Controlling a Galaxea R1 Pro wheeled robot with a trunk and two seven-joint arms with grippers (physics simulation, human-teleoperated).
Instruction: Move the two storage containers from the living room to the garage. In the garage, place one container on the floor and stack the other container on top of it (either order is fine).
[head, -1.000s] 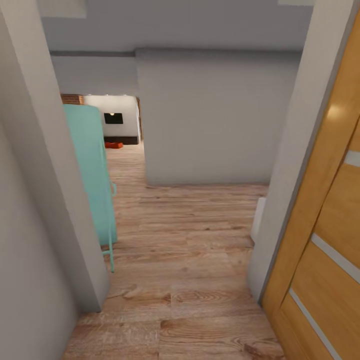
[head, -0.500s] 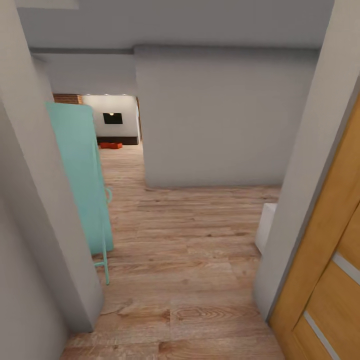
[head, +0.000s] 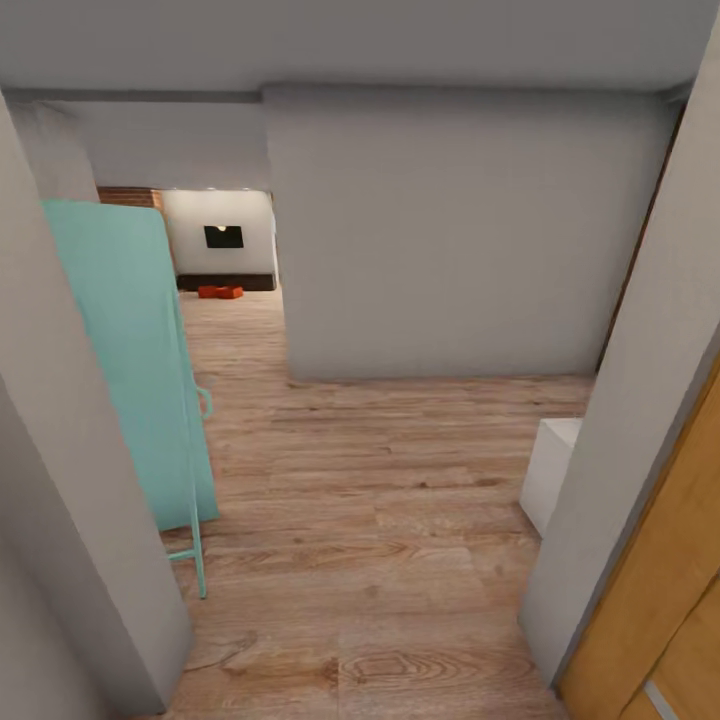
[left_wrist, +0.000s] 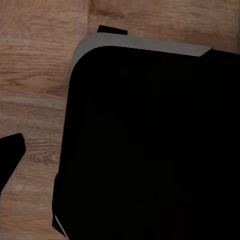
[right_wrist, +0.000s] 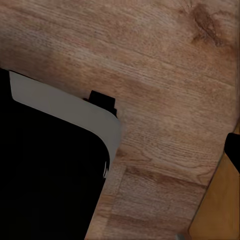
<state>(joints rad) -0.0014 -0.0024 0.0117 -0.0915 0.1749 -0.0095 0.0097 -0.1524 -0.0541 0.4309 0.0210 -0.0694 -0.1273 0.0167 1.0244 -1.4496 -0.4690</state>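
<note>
No writing, brand or label can be read anywhere. From the head view, a light wood plank floor (head: 370, 480) runs through a doorway between grey walls, past a teal panel (head: 130, 360) on thin legs at left and an orange wooden door (head: 660, 620) at the lower right edge. Far back, upper left of centre, the storage containers (head: 220, 291) sit as a small orange-red shape on the planks below a black wall TV (head: 223, 236). Both wrist views look down on a black, grey-edged robot body (left_wrist: 150, 140) over planks; whether either claw is open or shut, or holds anything, I cannot tell
</note>
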